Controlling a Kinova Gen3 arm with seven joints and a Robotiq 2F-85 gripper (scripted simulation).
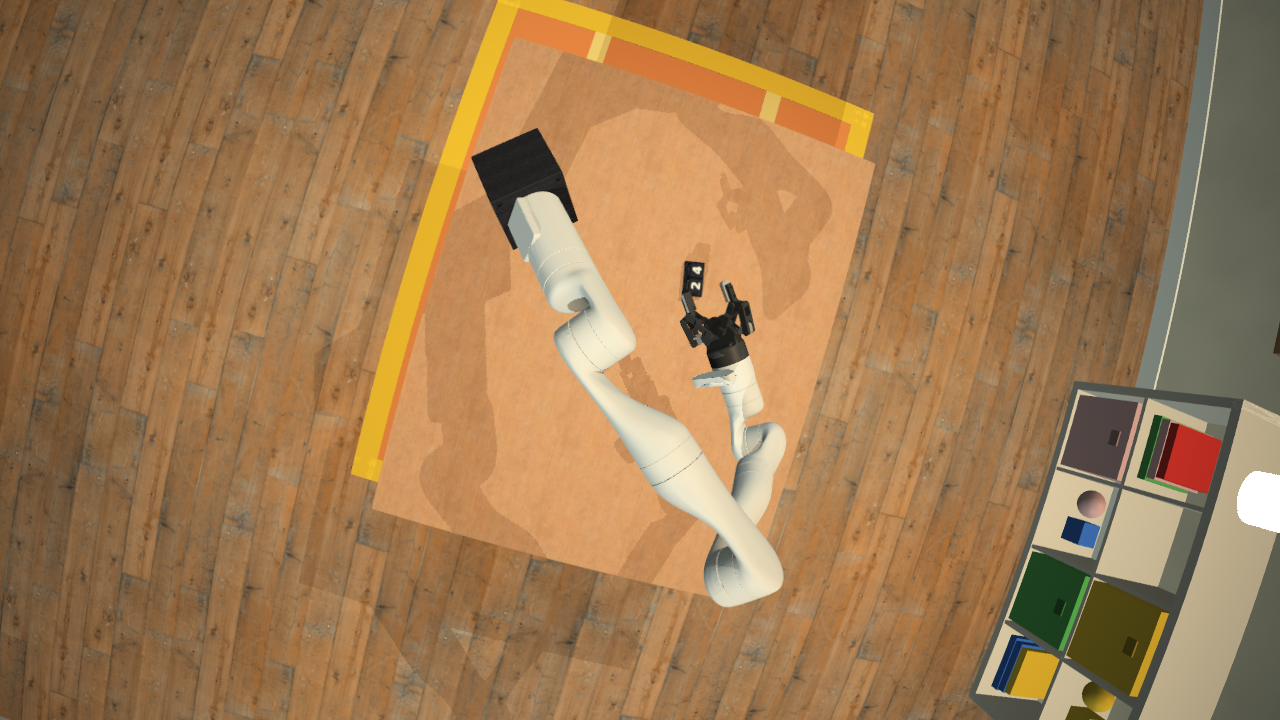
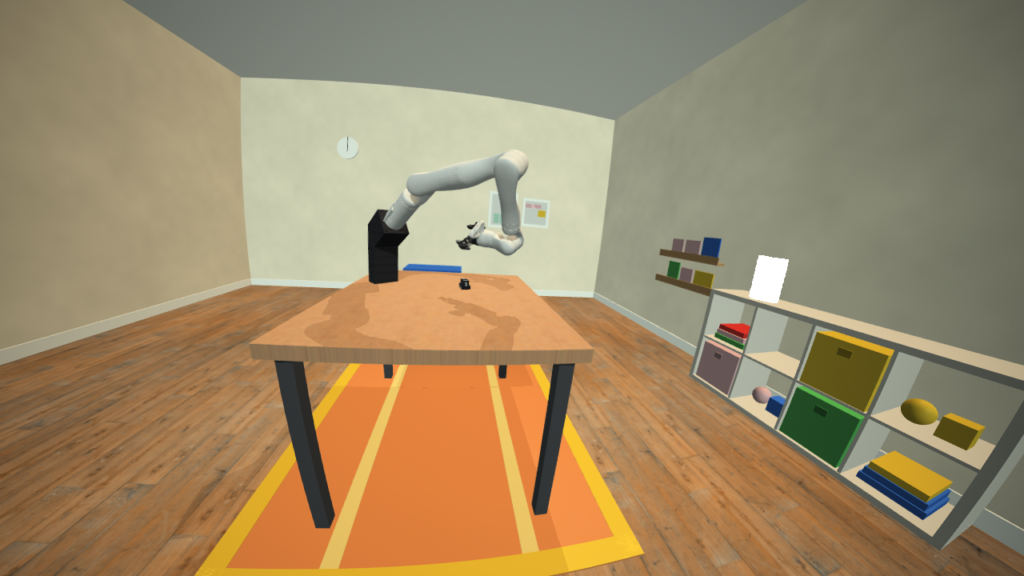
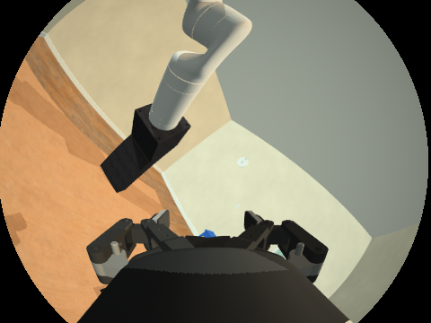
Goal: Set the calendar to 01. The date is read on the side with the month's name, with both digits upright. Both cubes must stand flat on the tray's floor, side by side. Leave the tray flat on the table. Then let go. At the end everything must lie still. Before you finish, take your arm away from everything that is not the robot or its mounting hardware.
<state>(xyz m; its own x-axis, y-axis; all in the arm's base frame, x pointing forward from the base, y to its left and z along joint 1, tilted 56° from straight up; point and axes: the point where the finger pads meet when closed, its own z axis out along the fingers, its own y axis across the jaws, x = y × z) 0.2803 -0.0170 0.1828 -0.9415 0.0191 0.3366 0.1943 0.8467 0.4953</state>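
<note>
Black and small, the desk calendar (image 1: 685, 278) (image 2: 464, 287) sits on the wooden table (image 1: 644, 197) (image 2: 430, 315) (image 3: 45, 193), toward the far end in the exterior view. From above, its two number cubes lie in line, the white 2 (image 1: 695, 285) nearer the gripper (image 1: 707, 293) (image 2: 464, 234) (image 3: 206, 219) and the white 4 (image 1: 696, 269) beyond it. Those digits are on the upward faces; the side bearing the month's name is too small to read, so the date there cannot be told. The gripper is released, its fingers spread wide with nothing between them. Although one fingertip appears right beside the calendar from above, the exterior view shows the gripper raised well over the table and apart from the calendar. The white Kinova arm (image 1: 662, 438) (image 2: 458, 176) (image 3: 180, 85) rises from a black pedestal (image 1: 519, 161) (image 2: 382, 258) (image 3: 121, 166), arches over the table and bends back at the elbow, with the gripper pointing roughly sideways. An orange rug with a yellow border (image 1: 680, 71) (image 2: 443, 458) lies beneath the table, and a round clock (image 2: 347, 147) (image 3: 242, 161) hangs on the pale wall.
</note>
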